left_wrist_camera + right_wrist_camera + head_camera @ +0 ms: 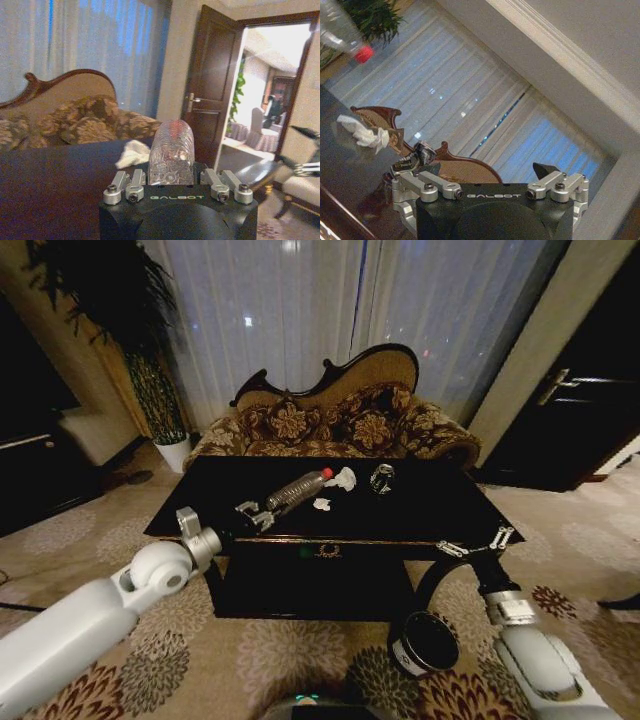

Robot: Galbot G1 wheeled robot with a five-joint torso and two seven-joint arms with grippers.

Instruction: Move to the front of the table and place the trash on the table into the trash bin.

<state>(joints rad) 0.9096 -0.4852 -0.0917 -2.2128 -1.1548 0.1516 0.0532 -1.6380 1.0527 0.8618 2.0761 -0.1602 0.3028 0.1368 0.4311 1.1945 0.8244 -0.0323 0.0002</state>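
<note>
The left end effector [256,515] sits at the bottle's [296,489] base above the black surface [420,510], fingers clamped around it. Paper wads [341,479] and the can [381,478] lie beyond. The right end effector [476,545] hovers at the surface's right front corner, fingers apart, above the bin [422,642] on the floor.

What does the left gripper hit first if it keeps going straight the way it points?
The clear plastic bottle. It lies base-first directly ahead of the left gripper, its near end clamped between the fingers, above the table. They already touch.
</note>
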